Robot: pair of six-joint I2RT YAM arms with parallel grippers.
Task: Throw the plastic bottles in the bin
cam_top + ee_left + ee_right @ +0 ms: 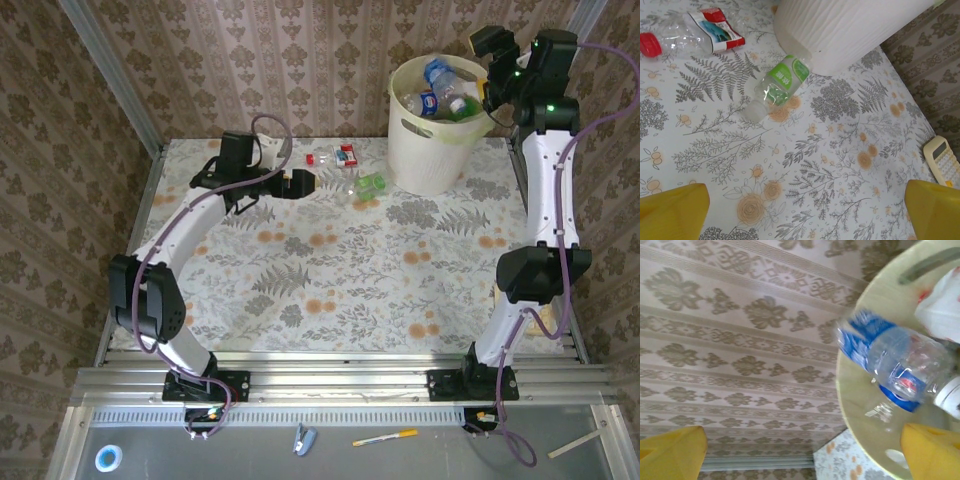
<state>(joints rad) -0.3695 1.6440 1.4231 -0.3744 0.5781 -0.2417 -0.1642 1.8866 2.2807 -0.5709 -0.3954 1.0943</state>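
Top external view is showing the job partly done: several bottles are lying in the bin (425,150), and at least two are waiting on the table (330,280). The left gripper (802,192) is hanging with fingers wide apart, holding nothing. A red bottle (690,35) is lying far ahead, off to the fingers' left. A green bottle (780,85) is lying ahead between them, right beside the bin's wall. The right gripper (802,432) is hovering with fingers wide apart too. A blurry blue bottle (890,365) is showing past them, inside the bin's rim. Bare table is lying open on the green bottle's near side, but the bin is crowding its far end.
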